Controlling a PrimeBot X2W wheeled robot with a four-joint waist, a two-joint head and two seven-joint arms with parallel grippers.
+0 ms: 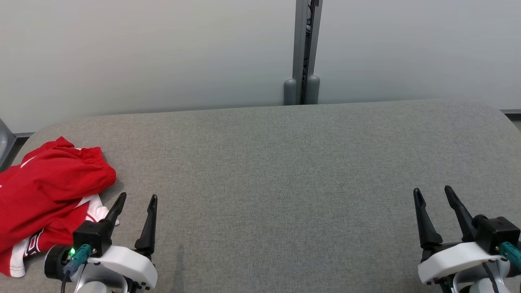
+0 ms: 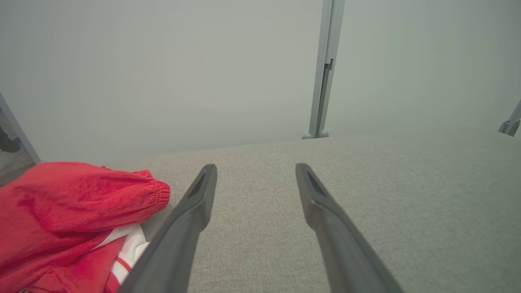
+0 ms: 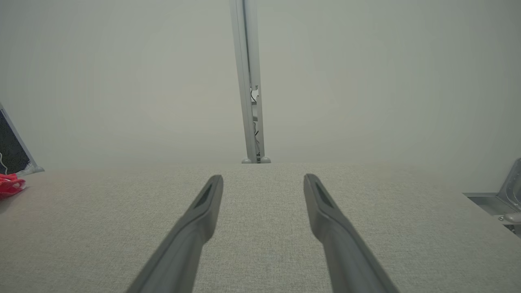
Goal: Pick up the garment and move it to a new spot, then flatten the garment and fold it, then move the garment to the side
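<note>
The garment [image 1: 49,195] is red with white trim and lies crumpled at the far left of the grey fabric table [image 1: 285,183]. My left gripper [image 1: 137,198] stands open just to its right, fingers apart and holding nothing. In the left wrist view the garment [image 2: 73,211] bunches beside the left finger [image 2: 191,215], with an elastic cuff toward the fingertip. My right gripper [image 1: 432,190] is open at the lower right, far from the cloth. The right wrist view catches a small red edge of the garment [image 3: 10,185] at its far left.
A pale wall runs behind the table, split by a grey vertical post [image 1: 303,53] with two rounded feet. The table's corners are rounded. A metal bracket [image 3: 504,199] sits off the table's right side in the right wrist view.
</note>
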